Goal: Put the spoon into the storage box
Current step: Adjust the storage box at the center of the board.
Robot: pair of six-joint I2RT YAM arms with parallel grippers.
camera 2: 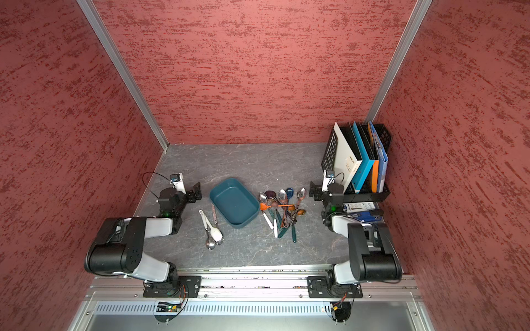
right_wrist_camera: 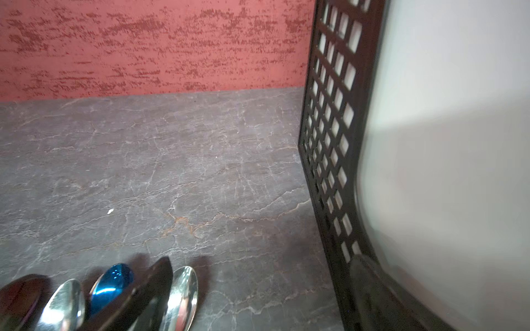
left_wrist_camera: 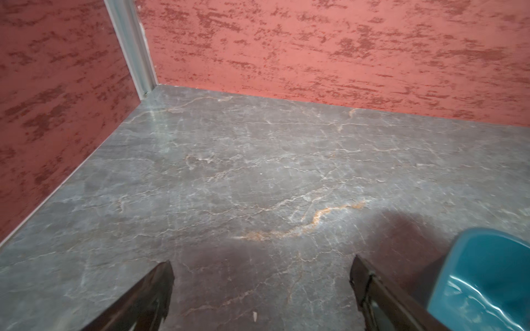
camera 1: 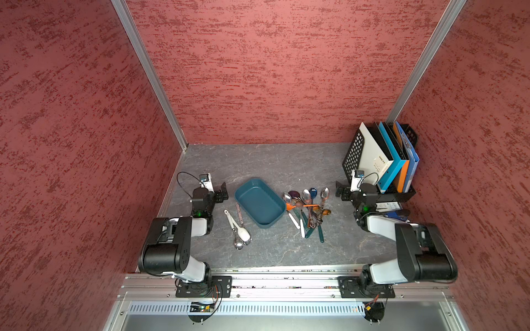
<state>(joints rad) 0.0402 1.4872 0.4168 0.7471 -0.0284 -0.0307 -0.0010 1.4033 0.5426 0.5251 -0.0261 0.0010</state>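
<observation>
We see the left pincer [camera 1: 224, 191] and right pincer [camera 1: 339, 189] spread wide, flanking the box [camera 1: 259, 202] and spoons [camera 1: 307, 196] on the surface [camera 1: 258, 163].

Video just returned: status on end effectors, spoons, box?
Left end effector open, empty. Right end effector open, empty, close to black mesh file rack. Shallow dark teal plastic storage box empty, metal and plastic spoons either side.
</observation>
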